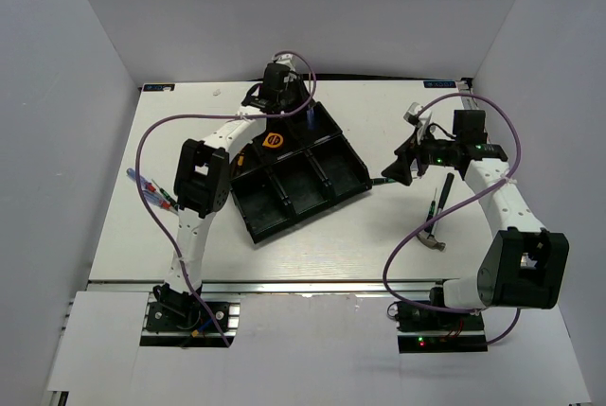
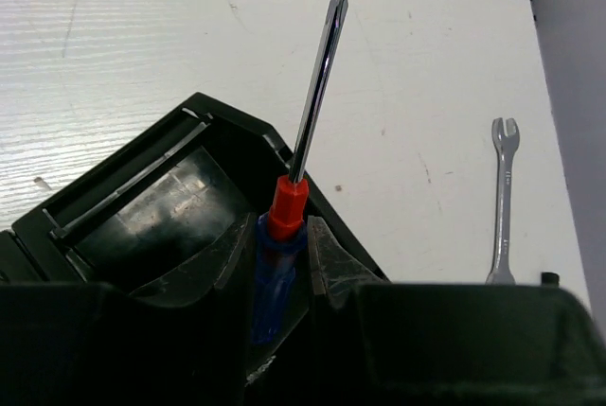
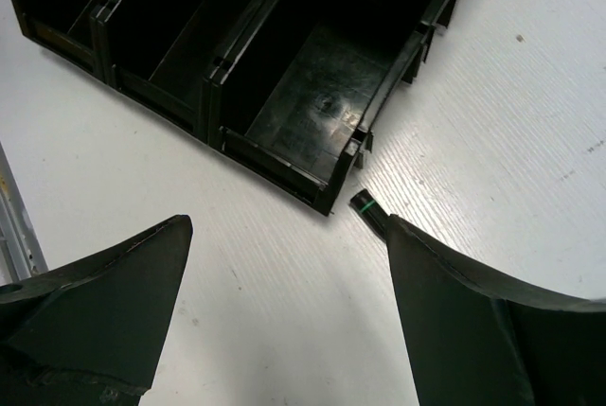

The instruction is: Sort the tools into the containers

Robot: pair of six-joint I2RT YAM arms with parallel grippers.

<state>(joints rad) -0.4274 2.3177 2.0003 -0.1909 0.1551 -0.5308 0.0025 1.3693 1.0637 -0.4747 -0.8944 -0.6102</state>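
Note:
My left gripper (image 1: pixel 298 103) hangs over the far corner of the black tray (image 1: pixel 327 132) and is shut on the red-blue screwdriver (image 2: pixel 279 226). Its shaft points away over the tray's rim (image 2: pixel 199 108). The round yellow-orange tape measure (image 1: pixel 272 139) lies in a far compartment. My right gripper (image 3: pixel 284 226) stands open well above the table, off the tray's near right corner (image 3: pixel 327 200). The small green-black tool (image 3: pixel 365 205) lies on the table, well below its right finger (image 3: pixel 445 302), outside the jaws. A silver wrench (image 2: pixel 502 198) lies on the table beyond the tray.
A hammer (image 1: pixel 434 236) and a black-handled screwdriver (image 1: pixel 445 190) lie on the table under the right arm. Small tools with red and blue parts (image 1: pixel 151 188) lie at the table's left edge. White walls close in the sides and back.

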